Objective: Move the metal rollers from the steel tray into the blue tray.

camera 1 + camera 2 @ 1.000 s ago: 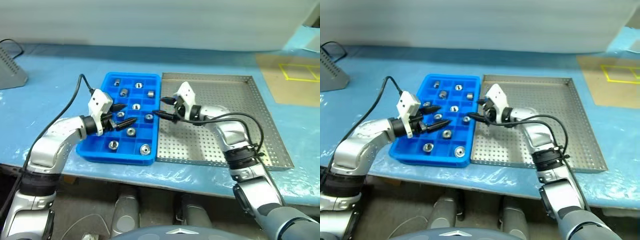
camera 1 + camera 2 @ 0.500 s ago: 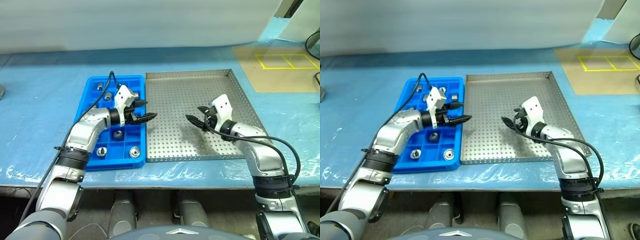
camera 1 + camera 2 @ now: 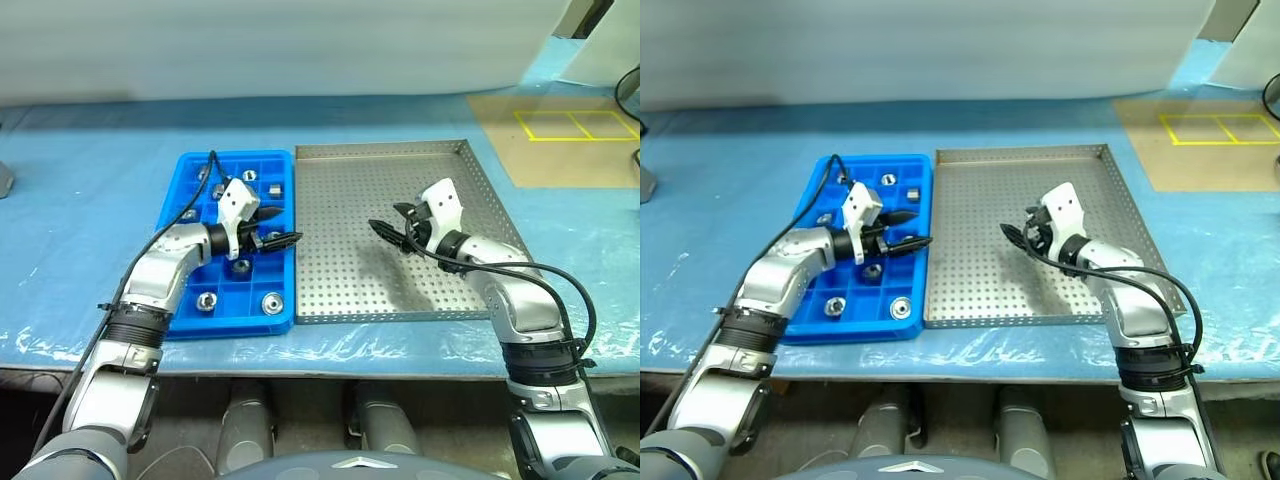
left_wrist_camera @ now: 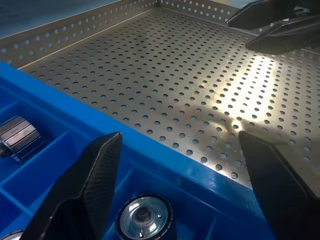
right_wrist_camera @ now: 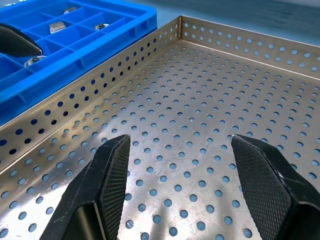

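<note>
Fingers (image 5: 107,185) black, ridged, spread wide & empty on both arms, left over blue tray, right over perforated steel tray (image 3: 340,270).

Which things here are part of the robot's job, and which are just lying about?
Part of the job: metal rollers, blue tray, steel tray, left gripper, right gripper, both open and empty.

Lying about: brown board with yellow squares, blue table cover.

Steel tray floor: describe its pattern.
The steel tray floor is silver-grey metal covered with a regular grid of small round holes, clearest in the right wrist view.
</note>
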`<state>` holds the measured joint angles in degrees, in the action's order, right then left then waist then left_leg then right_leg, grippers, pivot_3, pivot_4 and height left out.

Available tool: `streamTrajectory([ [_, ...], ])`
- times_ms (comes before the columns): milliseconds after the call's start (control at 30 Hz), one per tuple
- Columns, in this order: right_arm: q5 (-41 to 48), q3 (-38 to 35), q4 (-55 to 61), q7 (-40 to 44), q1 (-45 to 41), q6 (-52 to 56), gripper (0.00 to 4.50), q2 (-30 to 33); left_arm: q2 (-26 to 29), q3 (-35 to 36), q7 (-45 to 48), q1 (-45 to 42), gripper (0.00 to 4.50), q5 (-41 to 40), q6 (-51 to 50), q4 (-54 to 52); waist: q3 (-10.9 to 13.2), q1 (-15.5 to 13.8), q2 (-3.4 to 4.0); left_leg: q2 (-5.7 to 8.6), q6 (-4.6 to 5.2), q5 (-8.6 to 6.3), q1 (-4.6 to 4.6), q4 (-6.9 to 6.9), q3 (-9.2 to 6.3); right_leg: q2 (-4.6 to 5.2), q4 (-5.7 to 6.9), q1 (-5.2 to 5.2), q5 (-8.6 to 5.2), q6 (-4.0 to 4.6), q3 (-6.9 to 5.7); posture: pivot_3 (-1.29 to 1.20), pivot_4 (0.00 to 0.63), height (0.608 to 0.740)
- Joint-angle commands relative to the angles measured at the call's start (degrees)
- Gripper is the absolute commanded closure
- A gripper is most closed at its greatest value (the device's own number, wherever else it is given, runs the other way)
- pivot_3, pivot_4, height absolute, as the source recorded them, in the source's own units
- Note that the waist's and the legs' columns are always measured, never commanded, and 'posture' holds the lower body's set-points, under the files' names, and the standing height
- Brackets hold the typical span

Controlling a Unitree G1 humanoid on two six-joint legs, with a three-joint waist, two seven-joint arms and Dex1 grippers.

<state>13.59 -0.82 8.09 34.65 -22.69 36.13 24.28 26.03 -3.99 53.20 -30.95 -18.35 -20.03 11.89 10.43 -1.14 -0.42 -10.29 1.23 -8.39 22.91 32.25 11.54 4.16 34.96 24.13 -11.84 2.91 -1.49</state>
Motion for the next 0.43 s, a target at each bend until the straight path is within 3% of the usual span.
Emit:
streamTrajectory([
  [33,0.71,0.23,-0.7,1.23,-2.42,-1.96,1.18,0.56,0.42,2.21,-1.14,0.61,0.56,-1.13,-0.51,-3.88,0.0,-0.02,0.0,0.0,0.0,0.0,0.0,0.01,0.0,0.0,0.0,0.0,0.0,0.0,0.0,-0.15,0.15,0.74],
  [433,0.25,2.28,-2.73,1.92,-3.8,-3.35,1.18,0.17,0.39,2.91,-2.73,2.5,0.56,-1.52,-2.34,-7.17,0.0,-0.35,0.0,-0.01,0.0,0.0,-0.01,0.0,0.0,0.01,0.01,0.0,0.0,0.0,0.0,-0.13,0.15,0.74],
])
